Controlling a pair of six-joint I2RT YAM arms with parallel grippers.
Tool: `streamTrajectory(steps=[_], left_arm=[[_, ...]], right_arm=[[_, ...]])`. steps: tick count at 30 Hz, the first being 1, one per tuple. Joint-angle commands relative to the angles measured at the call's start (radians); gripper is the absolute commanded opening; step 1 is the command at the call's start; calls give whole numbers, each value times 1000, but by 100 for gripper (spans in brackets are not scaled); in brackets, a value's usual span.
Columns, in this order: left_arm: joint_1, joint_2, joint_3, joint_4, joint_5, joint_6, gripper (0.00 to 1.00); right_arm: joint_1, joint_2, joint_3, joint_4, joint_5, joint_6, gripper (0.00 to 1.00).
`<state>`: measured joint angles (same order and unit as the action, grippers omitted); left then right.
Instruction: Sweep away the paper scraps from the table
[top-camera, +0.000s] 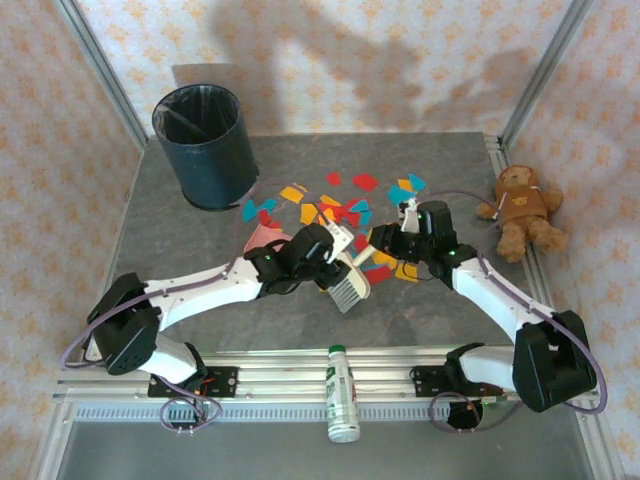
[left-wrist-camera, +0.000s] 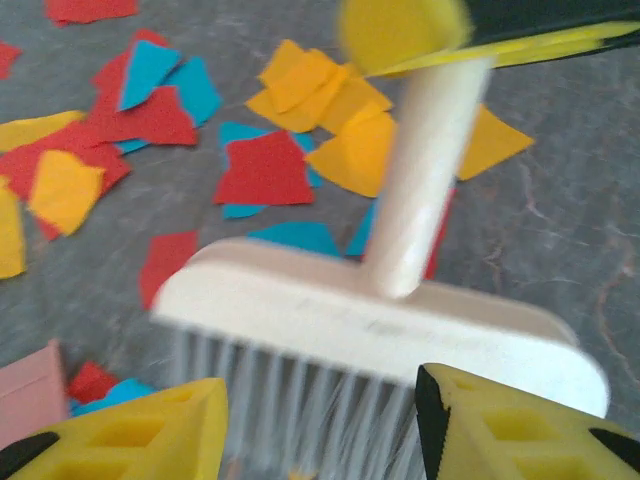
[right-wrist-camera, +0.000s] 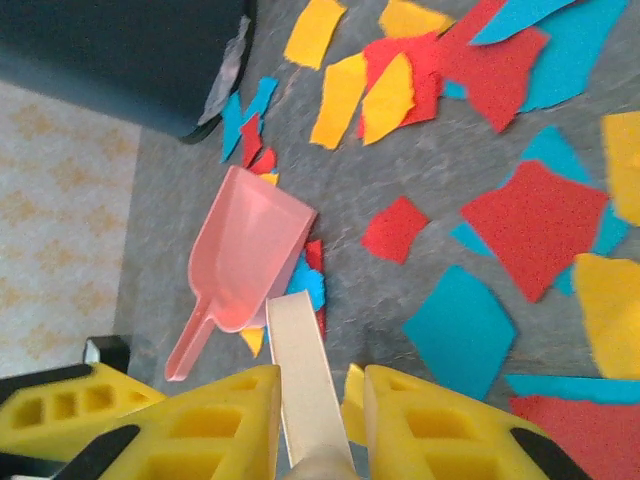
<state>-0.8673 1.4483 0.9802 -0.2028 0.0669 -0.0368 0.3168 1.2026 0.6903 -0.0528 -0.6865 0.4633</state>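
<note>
**Top external view, then wrist views: brush between two grippers above the scraps**

Top external view. Small flat paper scraps (top-camera: 345, 210) in red, orange, yellow and teal lie clustered at the middle of the dark grey stone-patterned table (top-camera: 180, 240). Both arms reach in over them. The left gripper (top-camera: 335, 265) and right gripper (top-camera: 392, 242) meet at a white plastic hand brush (top-camera: 348, 288). A pink plastic dustpan (top-camera: 262, 238) lies just left of the scraps, and a dark blue round bin (top-camera: 203, 145) stands at the far left.

Left wrist view. The left gripper (left-wrist-camera: 320, 420) has its yellow fingers (left-wrist-camera: 130, 430) well apart, and the brush (left-wrist-camera: 350, 320) shows its bristles in the gap. A yellow fingertip (left-wrist-camera: 400, 30) sits at the handle's upper end. Scraps (left-wrist-camera: 265, 165) cover the table beyond.

Right wrist view. The right gripper (right-wrist-camera: 320, 410) is clamped on the brush's cream handle. The dustpan (right-wrist-camera: 250, 250) lies open-end up beside the bin (right-wrist-camera: 120, 50), with scraps (right-wrist-camera: 530, 220) spread to its right.
</note>
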Motion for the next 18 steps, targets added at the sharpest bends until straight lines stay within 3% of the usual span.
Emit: streamTrajectory(steps=[1,6,9,14,18], left_arm=[[47,-65,-25,-77,-86,-47,54],[87,-128,-24,-252,-258,-129,58],[116,-168,-29,-354,-302,-162,61],[177,-214,-39,-487,-325,-226,65],[256,-211,-64,-529,-256,-266,65]], right_arm=[[-26,-60,48,-39,74,-22,0],[-72,-101,67,-94,86,-43,0],[-91,-123,82,-129,95,-58,0],[-103,-147,114,-192,125,-90,0],[-104,-156,126,-216,143,-102,0]])
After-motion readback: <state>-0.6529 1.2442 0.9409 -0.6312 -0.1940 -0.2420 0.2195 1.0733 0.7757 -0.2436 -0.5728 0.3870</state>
